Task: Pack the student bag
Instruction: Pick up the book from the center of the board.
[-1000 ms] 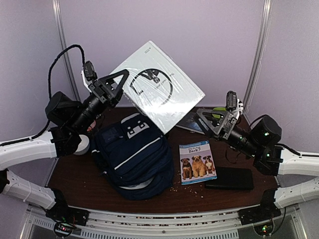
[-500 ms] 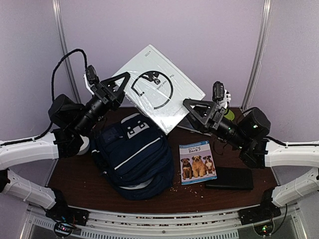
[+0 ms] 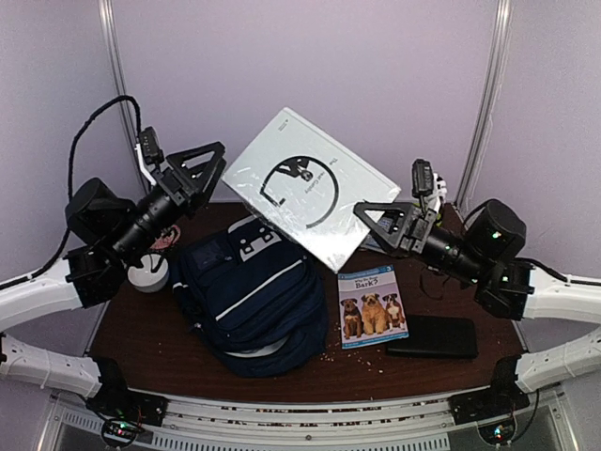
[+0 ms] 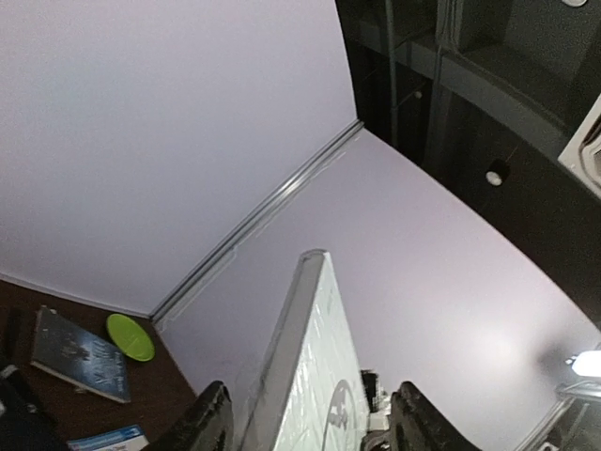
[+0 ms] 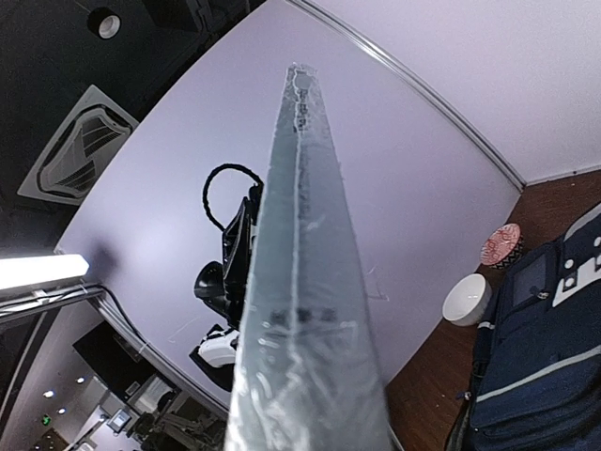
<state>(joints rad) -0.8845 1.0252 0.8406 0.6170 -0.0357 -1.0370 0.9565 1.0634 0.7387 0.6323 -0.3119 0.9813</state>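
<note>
A large white plastic-wrapped book (image 3: pixel 305 188) hangs tilted in the air above the back of the table. My right gripper (image 3: pixel 360 212) is shut on its lower right edge. In the right wrist view the book's edge (image 5: pixel 305 282) fills the middle and hides the fingers. My left gripper (image 3: pixel 216 167) stands open at the book's left corner, and the book (image 4: pixel 319 376) sits just beyond the spread fingertips (image 4: pixel 214 413) without being pinched. The student bag (image 3: pixel 249 291), navy with white stripes, lies below on the table and also shows as the bag (image 5: pixel 554 338).
A dog-cover book (image 3: pixel 373 307) and a flat black case (image 3: pixel 434 336) lie right of the bag. A white bowl (image 3: pixel 148 274) and a red patterned bowl (image 5: pixel 498 246) sit at the left. A green plate (image 4: pixel 130 336) and a dark book (image 4: pixel 80 355) lie at the back right.
The right gripper reached in and shut on the book's right edge. The left gripper let go, opened wide and drew back a little to the left.
</note>
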